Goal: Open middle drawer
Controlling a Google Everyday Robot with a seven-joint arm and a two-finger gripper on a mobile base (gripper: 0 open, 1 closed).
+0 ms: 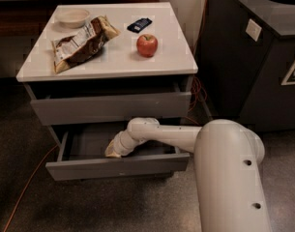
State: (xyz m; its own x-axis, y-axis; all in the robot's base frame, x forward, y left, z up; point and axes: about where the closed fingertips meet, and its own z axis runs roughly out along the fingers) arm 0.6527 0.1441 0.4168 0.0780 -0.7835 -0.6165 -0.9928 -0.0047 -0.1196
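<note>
View: camera view
Gripper: I see it down inside the pulled-out tray; I cannot tell whether it is open or closed.
Middle drawer: stands open around the gripper, its grey front panel just in front of the tool.
Arm: reaches in from the gripper's right.
Upper drawer front: just above the gripper.
Apple: well above, on the white top.
Chip bag: above, left of the apple.
</note>
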